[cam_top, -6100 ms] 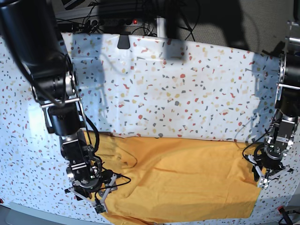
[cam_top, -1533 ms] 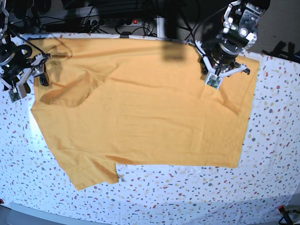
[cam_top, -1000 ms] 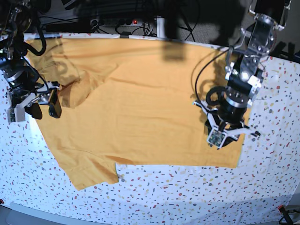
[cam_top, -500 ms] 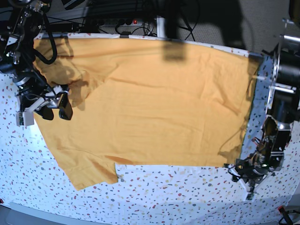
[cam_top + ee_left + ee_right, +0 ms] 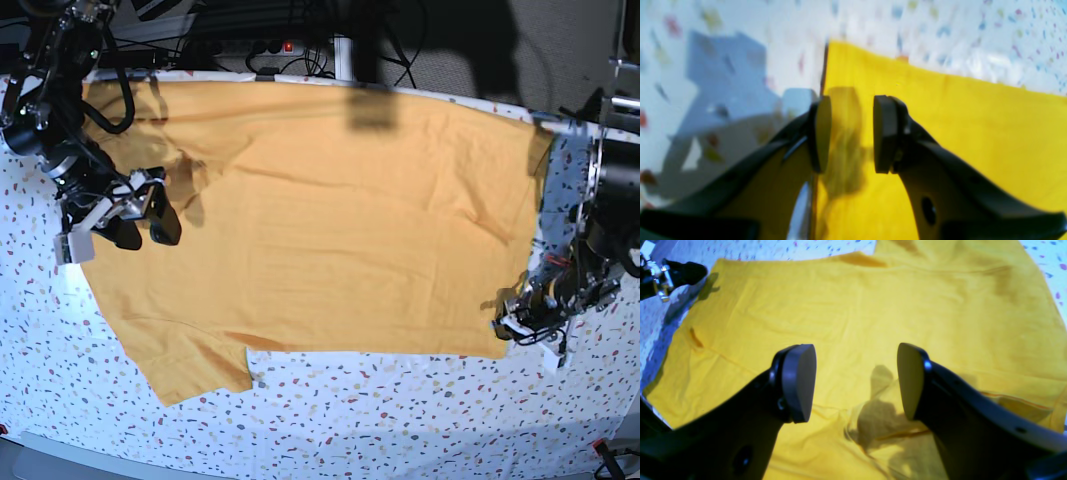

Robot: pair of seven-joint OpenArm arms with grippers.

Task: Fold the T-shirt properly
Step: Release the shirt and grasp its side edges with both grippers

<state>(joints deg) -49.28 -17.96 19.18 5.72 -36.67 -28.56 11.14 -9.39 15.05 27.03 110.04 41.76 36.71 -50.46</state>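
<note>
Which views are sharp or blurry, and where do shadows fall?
Left wrist view: blurred throughout, the left end effector shadowing the T-shirt. Right wrist view: sharper, a shadow below the right end effector. Base view: sharp; dark shadow on the shirt's top edge.

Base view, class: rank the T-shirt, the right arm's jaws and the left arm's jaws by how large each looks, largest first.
1. T-shirt, by far the largest.
2. Right gripper, jaws open.
3. Left gripper, jaws at the shirt's corner.
The two grippers look close in size; the left is partly hidden, so that order is unsure.
</note>
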